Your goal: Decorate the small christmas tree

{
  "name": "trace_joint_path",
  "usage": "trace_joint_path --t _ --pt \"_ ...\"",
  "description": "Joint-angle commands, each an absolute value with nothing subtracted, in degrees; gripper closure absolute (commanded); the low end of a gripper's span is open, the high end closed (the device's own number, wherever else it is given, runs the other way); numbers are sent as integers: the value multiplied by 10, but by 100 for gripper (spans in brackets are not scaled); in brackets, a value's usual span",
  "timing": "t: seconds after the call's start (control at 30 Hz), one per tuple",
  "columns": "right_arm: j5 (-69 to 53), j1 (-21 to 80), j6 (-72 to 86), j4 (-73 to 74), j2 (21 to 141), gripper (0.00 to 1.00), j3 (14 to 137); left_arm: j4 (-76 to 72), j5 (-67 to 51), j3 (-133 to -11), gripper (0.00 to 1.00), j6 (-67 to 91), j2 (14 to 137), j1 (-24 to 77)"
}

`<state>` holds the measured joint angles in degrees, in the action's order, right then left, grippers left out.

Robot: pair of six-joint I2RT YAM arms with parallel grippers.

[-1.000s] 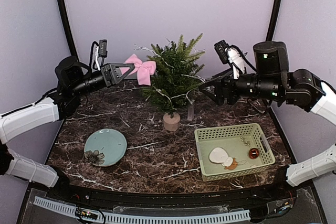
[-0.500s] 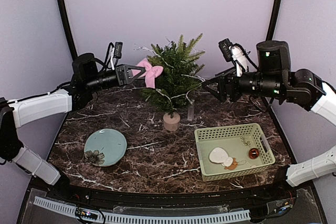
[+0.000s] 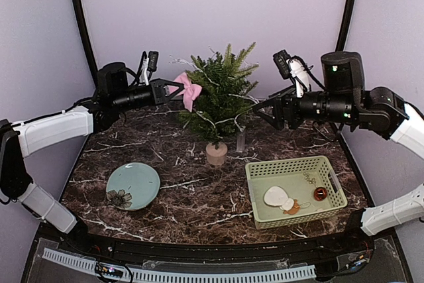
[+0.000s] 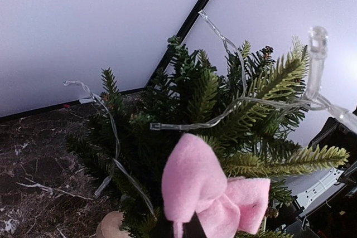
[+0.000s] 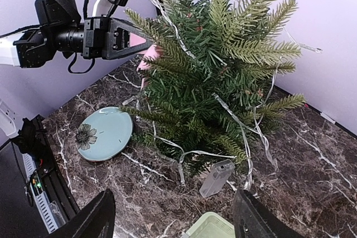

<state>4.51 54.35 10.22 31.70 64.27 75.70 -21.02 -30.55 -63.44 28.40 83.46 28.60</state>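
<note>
Your left gripper point(image 3: 179, 90) is closed on a pink bow point(image 3: 187, 89). In its wrist view the dark fingertips point(image 4: 192, 230) pinch the bow point(image 4: 212, 193) from below, at its knot. You hold the bow up at the left side of the small christmas tree point(image 3: 222, 97), high in the branches. From above it looks to touch the outer needles, but you cannot be sure of contact.

The tree stands upright at the back middle of the marble table point(image 3: 199, 203), its short trunk in a round beige-pink pot point(image 3: 216, 154). A clear light string point(image 4: 234, 107) loops over the branches, and its small clear battery box point(image 5: 216, 178) rests on the table just right of the pot.

Your right gripper point(image 3: 262, 114) hovers at the tree's right side with its fingers point(image 5: 89, 221) spread wide and nothing between them. Its wrist camera looks across the tree point(image 5: 217, 65) to the left arm and the bow point(image 5: 149, 54) behind the branches.

A teal plate point(image 3: 132, 185) with a flower motif lies front left, well apart from the pot. A pale green basket point(image 3: 295, 166) sits front right. It holds a flat white ornament point(image 3: 277, 196), a small reddish-brown ball point(image 3: 320, 193) and some thin wire hooks point(image 3: 309, 179).
</note>
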Motion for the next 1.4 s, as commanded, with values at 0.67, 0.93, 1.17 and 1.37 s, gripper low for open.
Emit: trace_joint_path --t 0.67,0.93,1.17,1.37 --pt "32 540 106 289 649 27 750 -83 -229 -706 100 185 870 320" --pt "27 540 109 288 650 26 750 -79 -223 -701 83 170 850 325" --pt "25 540 111 290 649 26 751 -73 -204 -703 63 169 823 328" --pt "28 540 113 289 644 26 749 -49 -167 -705 61 162 800 327"
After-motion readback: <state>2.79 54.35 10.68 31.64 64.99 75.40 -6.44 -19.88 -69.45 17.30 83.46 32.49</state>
